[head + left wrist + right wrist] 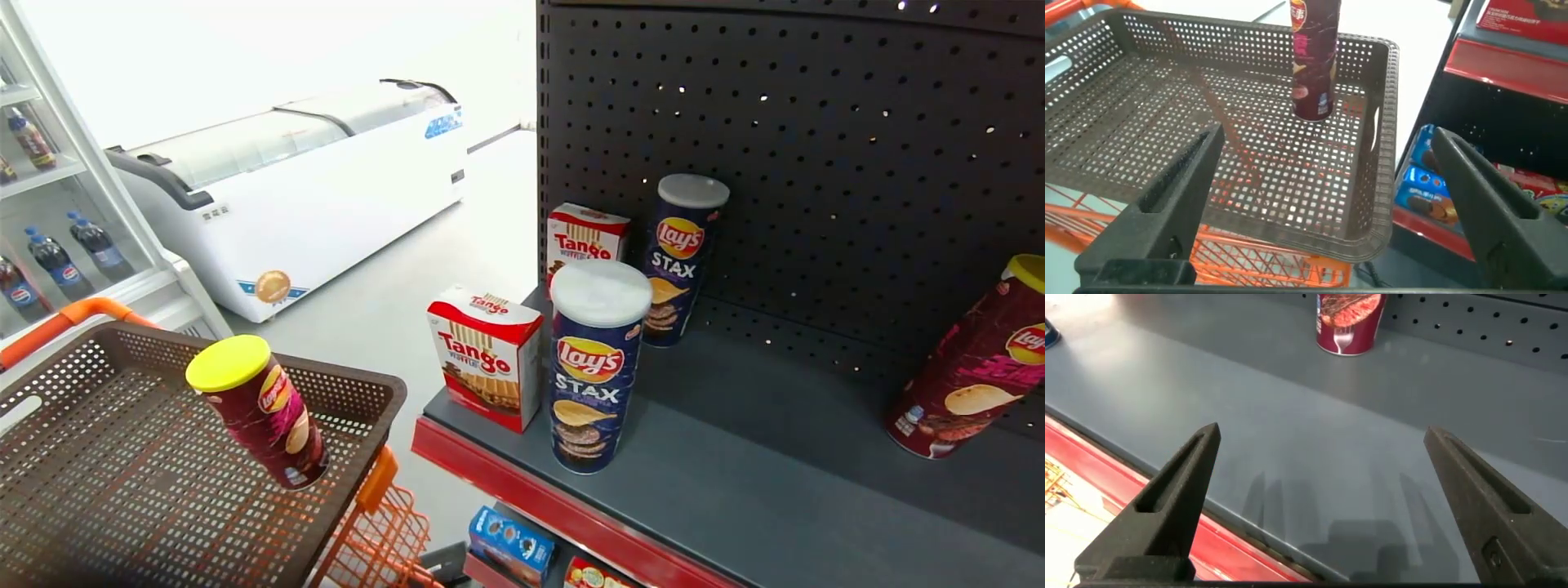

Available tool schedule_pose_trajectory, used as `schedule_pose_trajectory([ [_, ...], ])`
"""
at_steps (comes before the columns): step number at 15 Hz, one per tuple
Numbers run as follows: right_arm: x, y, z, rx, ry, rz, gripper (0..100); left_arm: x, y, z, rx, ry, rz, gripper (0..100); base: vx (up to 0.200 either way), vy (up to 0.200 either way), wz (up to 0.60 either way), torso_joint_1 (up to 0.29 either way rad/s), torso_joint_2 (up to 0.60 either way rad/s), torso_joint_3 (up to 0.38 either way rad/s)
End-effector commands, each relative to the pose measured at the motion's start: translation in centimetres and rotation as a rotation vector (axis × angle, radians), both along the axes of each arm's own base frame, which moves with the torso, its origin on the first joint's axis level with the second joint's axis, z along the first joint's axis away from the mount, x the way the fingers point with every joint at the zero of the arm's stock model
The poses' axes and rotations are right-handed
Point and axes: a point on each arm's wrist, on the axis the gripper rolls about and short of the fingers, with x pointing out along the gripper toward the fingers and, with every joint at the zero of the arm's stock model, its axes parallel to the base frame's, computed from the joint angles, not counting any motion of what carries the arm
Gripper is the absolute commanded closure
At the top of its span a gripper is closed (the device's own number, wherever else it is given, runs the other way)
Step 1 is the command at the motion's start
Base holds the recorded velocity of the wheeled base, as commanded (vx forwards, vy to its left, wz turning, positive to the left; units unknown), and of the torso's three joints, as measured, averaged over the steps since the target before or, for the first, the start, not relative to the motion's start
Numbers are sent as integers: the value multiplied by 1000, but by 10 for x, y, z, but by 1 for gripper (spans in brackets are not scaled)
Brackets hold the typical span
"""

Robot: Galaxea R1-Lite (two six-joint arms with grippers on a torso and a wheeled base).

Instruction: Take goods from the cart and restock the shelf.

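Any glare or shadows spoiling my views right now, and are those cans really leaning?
Head view: the room behind the freezer is blown out white; the maroon can on the shelf leans at the frame's edge, likely lens distortion. Right wrist view: soft shadows streak the shelf deck. Left wrist view: the basket is evenly lit, no glare.

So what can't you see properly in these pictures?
Head view: the maroon chip can on the shelf is cut off by the picture's right edge.
Head view: the rear wafer box has its lower part hidden behind the front blue chip can.
Left wrist view: the chip can standing in the basket has its lid cut off by the picture's edge.
Head view: the lower red pack is cut by the bottom edge.
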Motion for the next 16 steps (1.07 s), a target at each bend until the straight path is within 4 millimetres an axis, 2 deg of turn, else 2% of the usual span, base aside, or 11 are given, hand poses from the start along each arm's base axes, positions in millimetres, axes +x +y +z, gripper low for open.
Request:
schedule_pose_trajectory([
  [1, 0, 0, 0, 0, 1, 0, 0, -5, 0, 22, 10, -55, -1, 0, 0, 0, 0, 0, 0, 0],
  [2, 0, 0, 0, -1, 1, 2, 0, 3, 1, 57, 9, 10, 0, 0, 0, 0, 0, 0, 0, 0],
  [4, 0, 0, 0, -1, 2, 0, 0, 28, 1, 98, -8, 95, 16, 0, 0, 0, 0, 0, 0, 0],
  [6, 0, 0, 0, 0, 1, 0, 0, 56, 0, 114, -3, 152, -2, 0, 0, 0, 0, 0, 0, 0],
  [8, 0, 0, 0, -1, 1, 0, 0, 72, -2, 115, 1, 194, -25, 0, 0, 0, 0, 0, 0, 0],
  [12, 0, 0, 0, -1, 1, 0, 0, 119, -3, 91, 7, 356, -12, 0, 0, 0, 0, 0, 0, 0],
  [15, 0, 0, 0, -1, 1, 0, 0, 153, 0, 77, 5, 352, 25, 0, 0, 0, 0, 0, 0, 0],
  [16, 0, 0, 0, -1, 2, 0, 0, 153, 0, 77, 5, 352, 26, 0, 0, 0, 0, 0, 0, 0],
])
